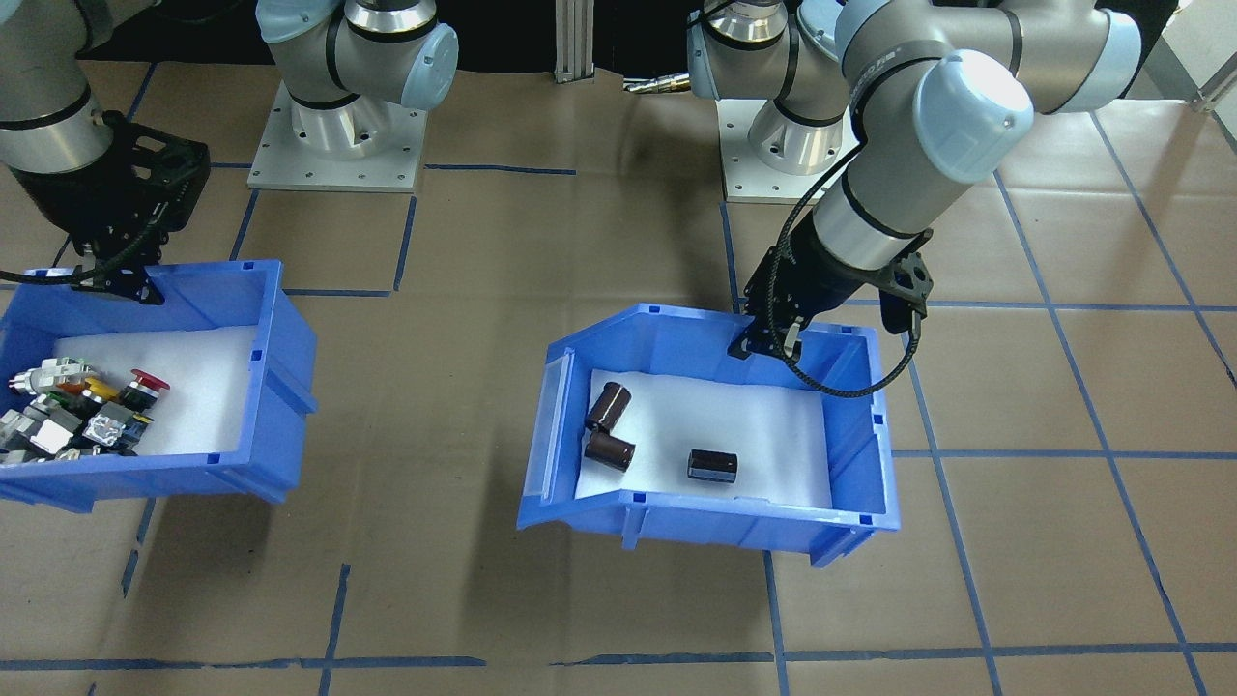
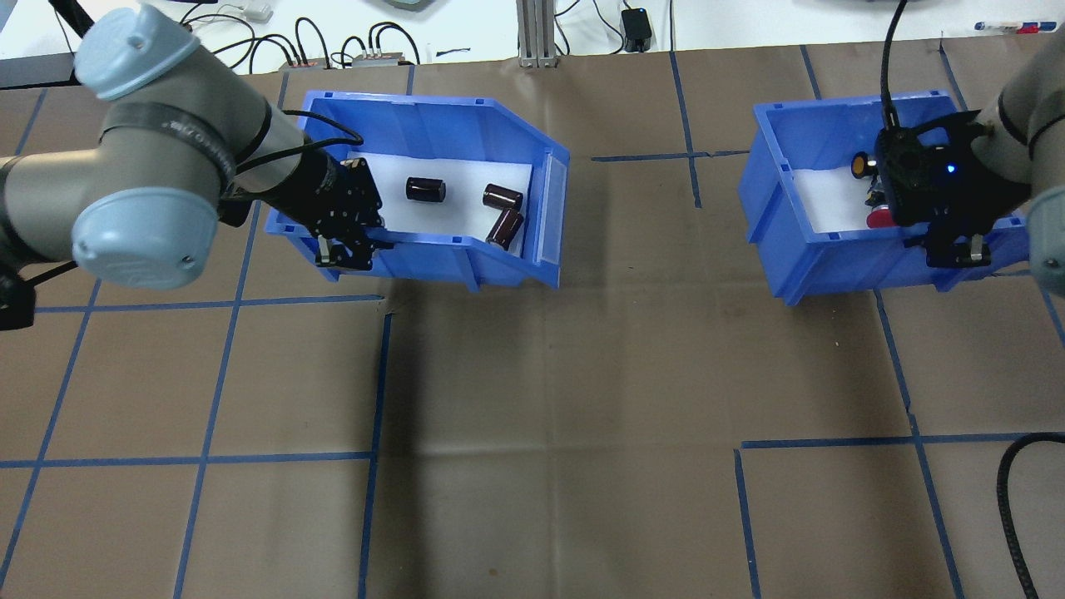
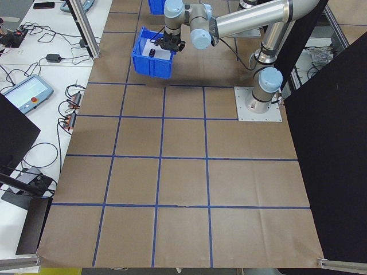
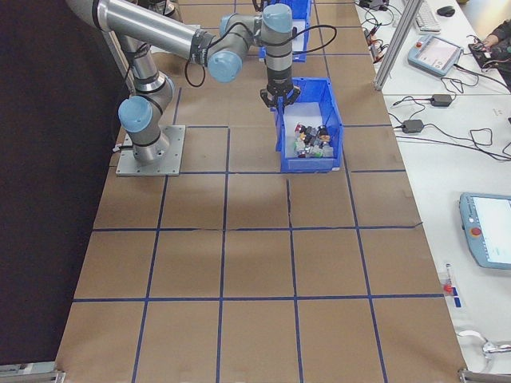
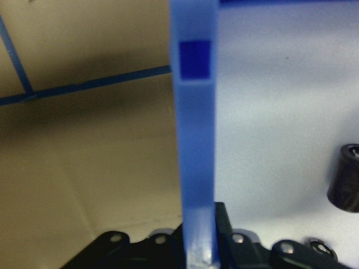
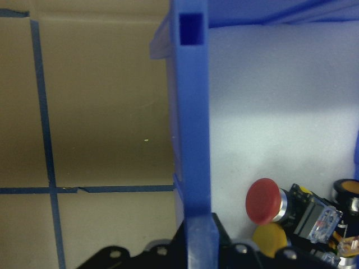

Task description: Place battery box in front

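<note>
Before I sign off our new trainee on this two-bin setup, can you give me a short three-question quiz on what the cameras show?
1. True or false: the left claw grips a wall of the battery box.
2. How many dark cells lie in that box? A) one B) three C) five
3. Fill in: the right claw grips the wall of the ___ bin.

Key: 1 true; 2 B; 3 switch.
</note>
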